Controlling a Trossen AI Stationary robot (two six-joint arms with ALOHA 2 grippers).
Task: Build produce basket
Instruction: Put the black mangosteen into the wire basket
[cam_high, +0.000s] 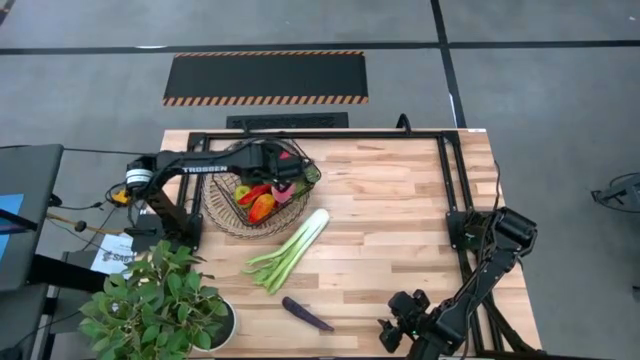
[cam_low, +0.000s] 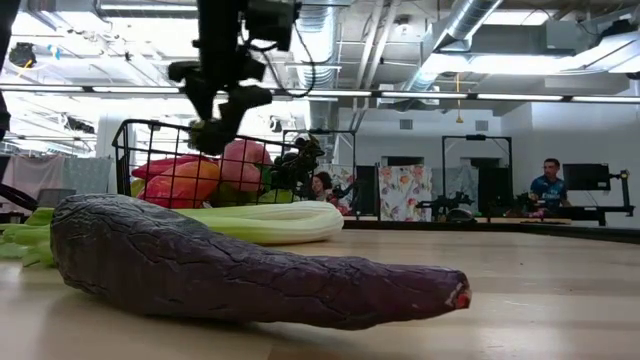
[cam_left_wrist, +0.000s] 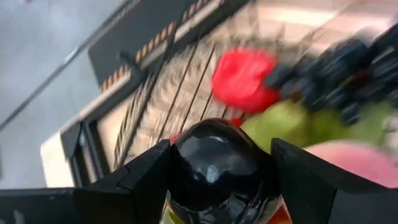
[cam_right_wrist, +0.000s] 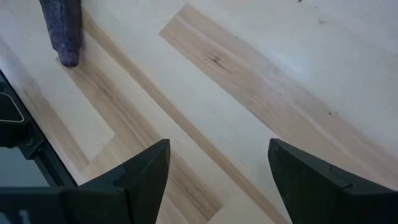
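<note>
Left wrist view: left gripper (cam_left_wrist: 217, 180) fingers clamped on dark glossy fruit (cam_left_wrist: 214, 165) over basket (cam_high: 222, 212); early release w/ swing could bounce it out; right gripper (cam_right_wrist: 217, 180) fingers apart.

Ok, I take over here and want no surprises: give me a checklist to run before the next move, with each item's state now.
1. Left gripper shut on the dark round fruit: ok.
2. Left gripper over the basket: ok.
3. Free spot in the basket below it: cannot tell.
4. Right gripper open, holding nothing, parked at the table's near edge: ok.
5. All produce in: not ok; leek and aubergine lie on the table.
</note>
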